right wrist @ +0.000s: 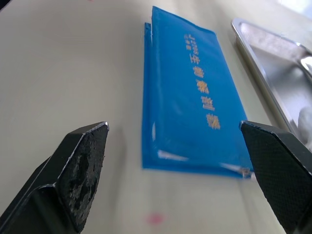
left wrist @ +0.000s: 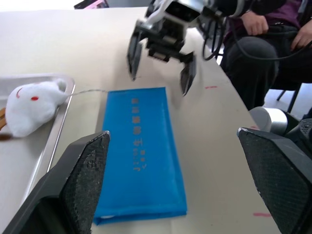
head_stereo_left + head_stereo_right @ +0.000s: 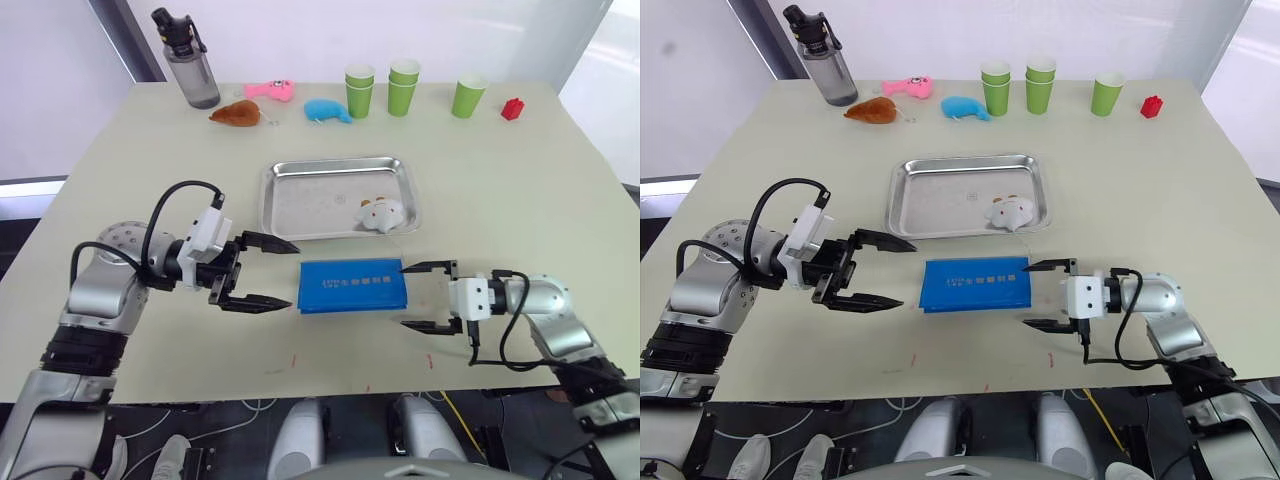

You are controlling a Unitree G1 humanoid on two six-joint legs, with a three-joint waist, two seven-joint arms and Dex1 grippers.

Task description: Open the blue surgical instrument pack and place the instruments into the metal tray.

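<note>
Jaws spread on both: left gripper (image 3: 272,272) at pack's 9 o'clock, right gripper (image 3: 420,296) at 3; blue surgical instrument pack (image 3: 350,285) closed; white plush toy (image 3: 381,214) sits inside metal tray (image 3: 290,190) at 12.

A: Room?
B: Pale beige tabletop (image 3: 520,190), small red marks near its front edge. White wall (image 3: 300,30) behind, a dark vertical strip (image 3: 120,35) at back left.
A: Floor, light?
B: Cables on the dark floor (image 3: 215,425) under the front edge. Bright, even light.
</note>
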